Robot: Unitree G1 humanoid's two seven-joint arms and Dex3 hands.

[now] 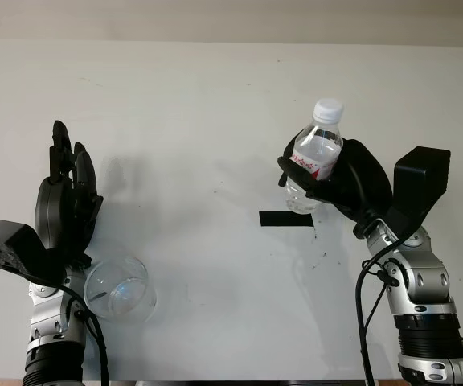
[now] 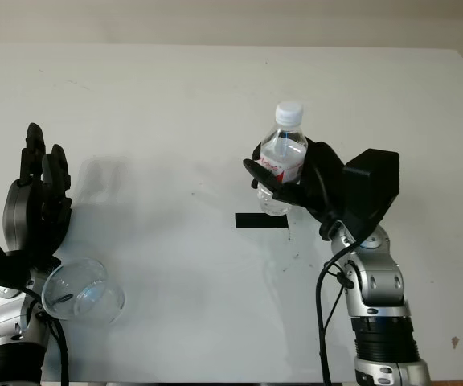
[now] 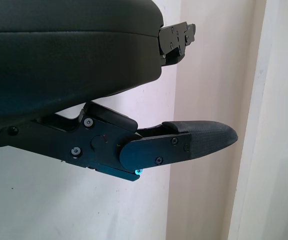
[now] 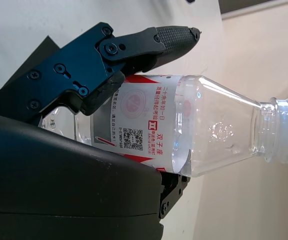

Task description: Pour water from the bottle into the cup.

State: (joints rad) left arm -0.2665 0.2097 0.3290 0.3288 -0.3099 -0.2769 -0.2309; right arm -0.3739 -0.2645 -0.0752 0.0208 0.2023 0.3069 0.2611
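Note:
A clear water bottle [image 1: 315, 157] with a white cap and a red-and-white label is held upright right of the table's middle, its base just above a black tape strip. My right hand [image 1: 321, 183] is shut on the bottle's body, its fingers [image 4: 151, 41] wrapped over the label [image 4: 136, 127]. A clear cup [image 1: 120, 289] stands upright at the near left, its mouth facing up. My left hand [image 1: 69, 165] is open just beyond and left of the cup, holding nothing, one finger [image 3: 196, 141] stretched out.
The white table [image 1: 207, 104] stretches back to a pale wall. A black tape strip [image 1: 284, 219] lies flat under the bottle's near side. Small dark specks dot the surface near the right arm.

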